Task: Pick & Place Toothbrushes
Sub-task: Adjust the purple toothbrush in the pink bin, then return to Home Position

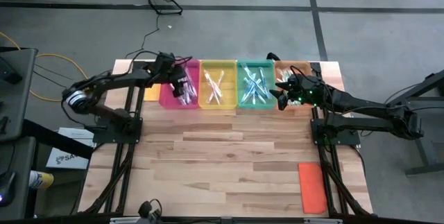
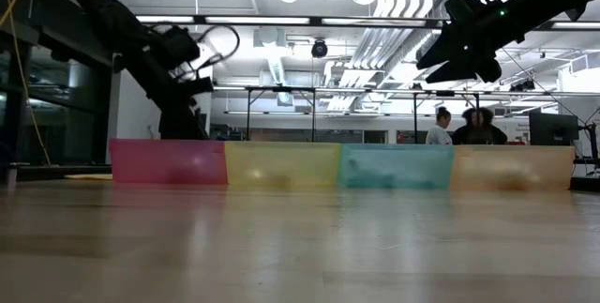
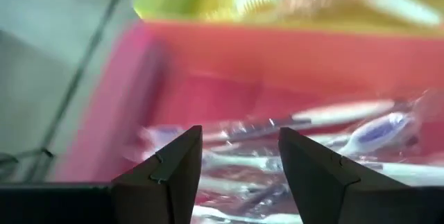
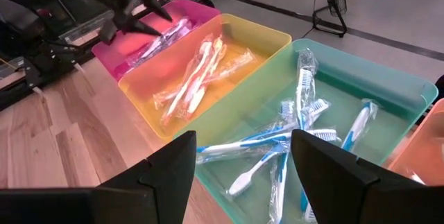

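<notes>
Looking past an orange lid [image 1: 312,187] on my table [image 1: 229,161], both claws released: left gripper [image 1: 182,85] inside the pink tray [image 1: 166,96], right gripper [image 1: 283,92] above the teal tray's [image 4: 388,85] toothbrushes [image 4: 277,141].

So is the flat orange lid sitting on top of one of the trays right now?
No, the orange lid lies flat on the bare wooden table near its front right corner, well apart from the row of coloured trays at the back.

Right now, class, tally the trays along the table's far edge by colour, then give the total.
Pink tray: 1
Yellow tray: 1
Teal tray: 1
Orange tray: 1
Total: 4
</notes>
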{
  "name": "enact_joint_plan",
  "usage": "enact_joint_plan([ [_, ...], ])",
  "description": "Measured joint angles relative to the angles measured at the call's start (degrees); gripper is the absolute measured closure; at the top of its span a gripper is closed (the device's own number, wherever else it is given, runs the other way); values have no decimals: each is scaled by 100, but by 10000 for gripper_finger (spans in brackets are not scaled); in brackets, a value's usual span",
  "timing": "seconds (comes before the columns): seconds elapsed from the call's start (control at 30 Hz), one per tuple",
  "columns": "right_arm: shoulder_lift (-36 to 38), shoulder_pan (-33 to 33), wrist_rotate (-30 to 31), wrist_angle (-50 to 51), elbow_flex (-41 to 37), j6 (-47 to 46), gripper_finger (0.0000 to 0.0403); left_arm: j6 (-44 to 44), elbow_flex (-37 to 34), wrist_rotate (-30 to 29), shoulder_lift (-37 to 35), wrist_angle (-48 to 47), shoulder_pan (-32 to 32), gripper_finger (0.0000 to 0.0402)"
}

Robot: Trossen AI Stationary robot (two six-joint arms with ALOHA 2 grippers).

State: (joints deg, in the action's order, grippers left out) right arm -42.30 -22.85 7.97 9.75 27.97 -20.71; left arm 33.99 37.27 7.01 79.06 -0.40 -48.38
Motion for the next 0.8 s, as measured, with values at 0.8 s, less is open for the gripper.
enact_joint_plan([
  [0.8, -48, 2180, 671, -5319, -2547, -304, 174, -750, -3077, -625, -5205, 1367, 2823, 216],
])
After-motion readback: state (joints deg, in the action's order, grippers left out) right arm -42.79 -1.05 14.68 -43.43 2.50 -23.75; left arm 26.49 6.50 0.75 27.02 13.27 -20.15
